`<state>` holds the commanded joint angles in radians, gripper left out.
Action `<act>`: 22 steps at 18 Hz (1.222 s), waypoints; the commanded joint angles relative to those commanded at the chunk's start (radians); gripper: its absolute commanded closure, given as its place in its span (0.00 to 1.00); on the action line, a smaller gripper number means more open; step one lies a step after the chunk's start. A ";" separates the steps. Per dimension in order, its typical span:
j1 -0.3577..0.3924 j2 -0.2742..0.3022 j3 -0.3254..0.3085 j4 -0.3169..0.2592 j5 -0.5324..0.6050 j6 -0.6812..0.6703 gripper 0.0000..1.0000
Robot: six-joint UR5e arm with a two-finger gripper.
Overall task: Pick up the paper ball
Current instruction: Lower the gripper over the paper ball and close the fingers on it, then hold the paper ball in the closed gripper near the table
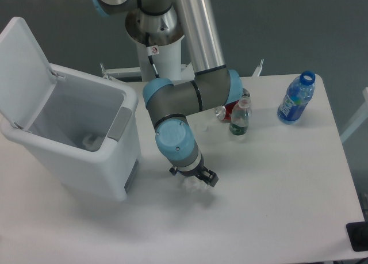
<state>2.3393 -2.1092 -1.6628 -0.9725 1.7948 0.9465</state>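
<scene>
The paper ball (194, 184) is a small lumpy white wad lying on the white table (276, 183), to the right of the bin. My gripper (192, 176) points down right over it. The two dark fingertips (210, 178) stand apart on either side of the wad, so the jaws look open around it. The wrist hides the top of the ball, and I cannot tell whether the fingers touch it.
A white bin (86, 160) with its lid up stands at the left, with a greyish scrap (91, 140) inside. A small green bottle (240, 117) and a red can (229, 110) stand behind my arm. A blue bottle (296, 97) stands at the far right.
</scene>
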 joint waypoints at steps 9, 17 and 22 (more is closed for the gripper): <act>0.002 0.000 0.000 -0.002 0.000 -0.005 0.82; 0.006 -0.003 0.009 -0.002 0.000 -0.003 1.00; 0.028 0.012 0.034 -0.003 -0.041 0.003 1.00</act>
<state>2.3669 -2.0970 -1.6292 -0.9756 1.7536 0.9495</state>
